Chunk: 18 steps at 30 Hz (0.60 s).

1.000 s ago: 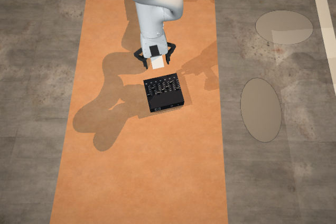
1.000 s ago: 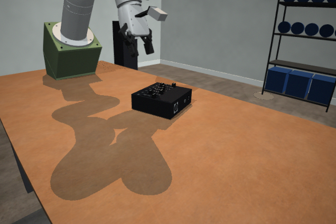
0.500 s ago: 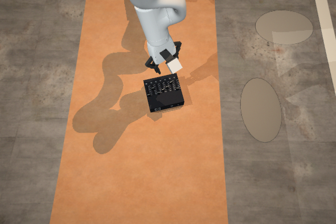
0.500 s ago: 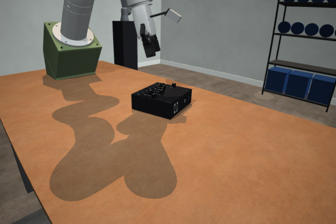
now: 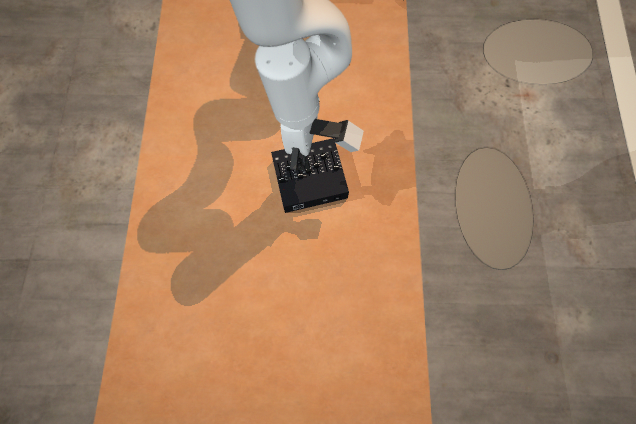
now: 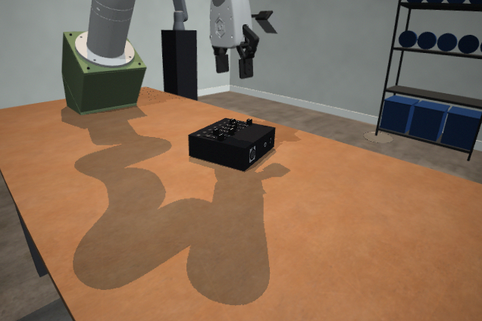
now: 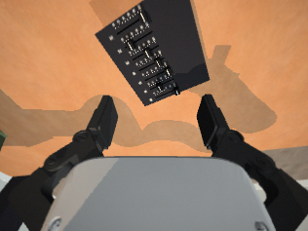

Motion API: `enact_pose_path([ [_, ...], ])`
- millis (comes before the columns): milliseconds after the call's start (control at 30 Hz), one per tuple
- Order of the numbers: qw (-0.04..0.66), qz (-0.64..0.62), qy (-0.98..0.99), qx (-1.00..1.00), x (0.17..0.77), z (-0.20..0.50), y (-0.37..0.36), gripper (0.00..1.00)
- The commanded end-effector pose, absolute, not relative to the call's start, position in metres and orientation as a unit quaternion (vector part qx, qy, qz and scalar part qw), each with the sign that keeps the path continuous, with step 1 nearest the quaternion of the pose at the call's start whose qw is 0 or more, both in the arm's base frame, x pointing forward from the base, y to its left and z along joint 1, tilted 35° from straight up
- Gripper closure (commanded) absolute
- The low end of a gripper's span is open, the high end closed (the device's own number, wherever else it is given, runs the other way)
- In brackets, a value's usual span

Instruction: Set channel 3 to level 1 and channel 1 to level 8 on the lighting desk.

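The black lighting desk (image 5: pixel 316 187) (image 6: pixel 230 145) (image 7: pixel 182 43) stands on its feet on the orange table (image 5: pixel 267 316) (image 6: pixel 350 212). Several faders (image 7: pixel 146 55) (image 6: pixel 226 128) run in a row across its top, their caps at different levels. My gripper (image 6: pixel 233 66) (image 7: pixel 156 105) (image 5: pixel 298 159) is open and empty. It hangs well above the desk's fader end, fingers pointing down. In the wrist view the desk lies turned at an angle, ahead of the fingertips. In the top view the arm hides part of the left faders.
The arm's green base block (image 6: pixel 103 76) stands at the table's far end. A black pillar (image 6: pixel 179 62) and a shelf rack (image 6: pixel 436 52) with blue boxes stand on the floor beyond the table.
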<state>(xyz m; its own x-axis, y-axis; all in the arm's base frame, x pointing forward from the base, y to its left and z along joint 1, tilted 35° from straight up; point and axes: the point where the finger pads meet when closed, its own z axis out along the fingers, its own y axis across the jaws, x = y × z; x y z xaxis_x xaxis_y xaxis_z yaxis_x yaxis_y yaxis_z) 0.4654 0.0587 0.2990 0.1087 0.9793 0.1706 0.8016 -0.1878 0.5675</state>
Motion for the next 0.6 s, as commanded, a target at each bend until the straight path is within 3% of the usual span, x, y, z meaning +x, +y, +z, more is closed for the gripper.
enact_pose_path([
  [0, 0.216, 0.205, 0.677, 0.673, 0.469, 0.301, 0.060, 0.00],
  [433, 0.220, 0.200, 0.691, 0.659, 0.470, 0.300, 0.061, 0.00],
  [567, 0.244, 0.161, 0.780, 0.553, 0.481, 0.290, 0.070, 0.00],
])
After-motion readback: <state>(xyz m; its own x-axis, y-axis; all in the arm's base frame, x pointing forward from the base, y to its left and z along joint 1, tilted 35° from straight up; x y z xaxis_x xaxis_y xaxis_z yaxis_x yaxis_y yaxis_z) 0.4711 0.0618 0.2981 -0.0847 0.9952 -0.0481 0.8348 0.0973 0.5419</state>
